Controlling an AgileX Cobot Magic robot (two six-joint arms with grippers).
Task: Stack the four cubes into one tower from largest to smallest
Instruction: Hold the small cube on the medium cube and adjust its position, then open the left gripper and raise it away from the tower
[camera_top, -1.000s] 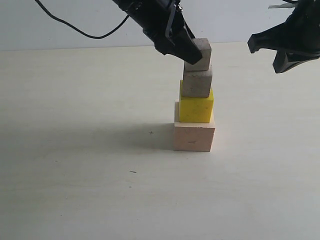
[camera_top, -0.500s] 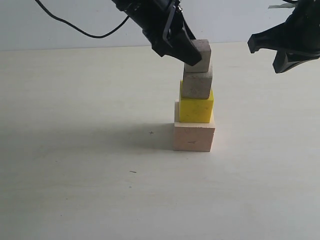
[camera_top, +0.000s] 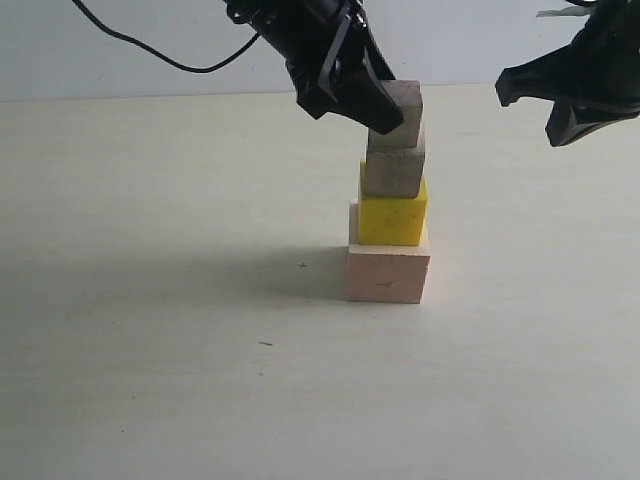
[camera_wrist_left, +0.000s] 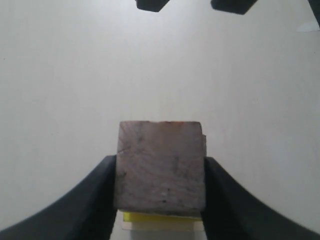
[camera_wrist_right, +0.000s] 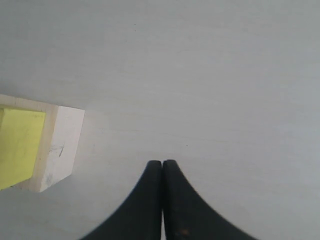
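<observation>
A tower stands mid-table: the large pale pinkish cube (camera_top: 388, 275) at the bottom, the yellow cube (camera_top: 392, 215) on it, then the smaller tan cube (camera_top: 394, 170). The smallest tan cube (camera_top: 402, 104) sits on top, slightly off to the right. My left gripper (camera_top: 378, 108) is shut on it, a black finger pressed on each side of the smallest cube (camera_wrist_left: 161, 167) in the left wrist view. Under it peek strips of the yellow cube (camera_wrist_left: 160, 217) and the pale cube (camera_wrist_left: 162, 226). My right gripper (camera_top: 560, 100) hovers shut to the upper right, empty.
The right wrist view shows the shut right gripper (camera_wrist_right: 162, 163) above bare table, with the pale cube (camera_wrist_right: 62, 145) and yellow cube (camera_wrist_right: 20, 145) off to one side. A black cable (camera_top: 150, 55) hangs behind the left arm. The pale table (camera_top: 150, 380) spreads all around.
The smallest cube has sunk a little onto the tan cube beneath, with the left gripper still on it. The right gripper has not moved.
</observation>
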